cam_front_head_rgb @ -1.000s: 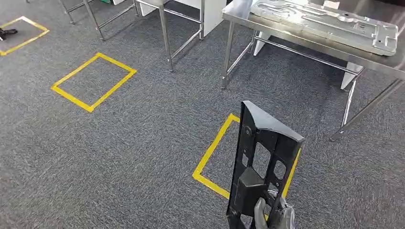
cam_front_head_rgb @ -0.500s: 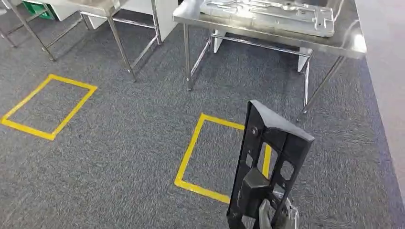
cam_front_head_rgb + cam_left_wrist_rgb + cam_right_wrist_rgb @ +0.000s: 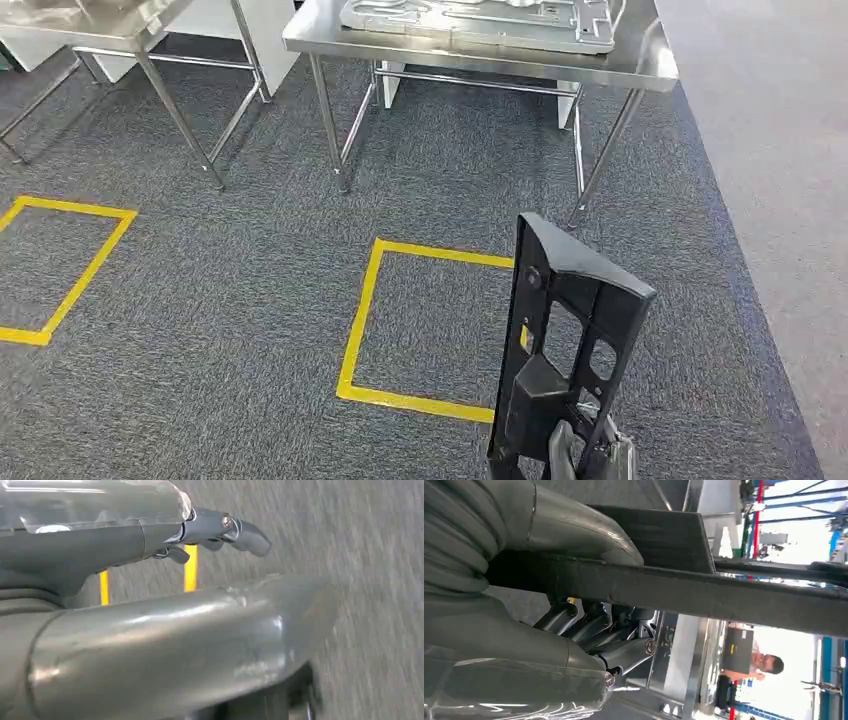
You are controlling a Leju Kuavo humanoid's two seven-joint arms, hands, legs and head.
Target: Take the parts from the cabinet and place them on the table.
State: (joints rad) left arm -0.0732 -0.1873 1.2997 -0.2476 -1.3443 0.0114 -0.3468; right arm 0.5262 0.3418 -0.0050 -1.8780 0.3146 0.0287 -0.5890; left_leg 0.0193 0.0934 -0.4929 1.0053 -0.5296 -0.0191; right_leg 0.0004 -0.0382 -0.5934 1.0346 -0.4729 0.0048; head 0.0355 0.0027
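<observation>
A tall black plastic part (image 3: 560,350) with several cut-outs stands upright at the lower right of the head view. My right hand (image 3: 585,455) grips it at its lower end. In the right wrist view the right hand (image 3: 524,645) wraps the black part (image 3: 704,590), thumb on one side and fingers (image 3: 624,652) on the other. A steel table (image 3: 640,70) stands ahead, with a large grey metal panel (image 3: 480,18) lying on it. My left hand (image 3: 150,535) hangs over the carpet, its fingers (image 3: 240,527) stretched out and holding nothing.
A yellow tape square (image 3: 362,300) marks the grey carpet in front of the table, and another yellow square (image 3: 88,268) lies to the left. A second steel table (image 3: 90,25) stands at the far left. Paler floor (image 3: 780,200) runs along the right. A person (image 3: 764,665) sits far off.
The whole picture has shifted: the camera has turned, so the table and tape squares now sit further left and more square-on. The black part stays in my right hand.
</observation>
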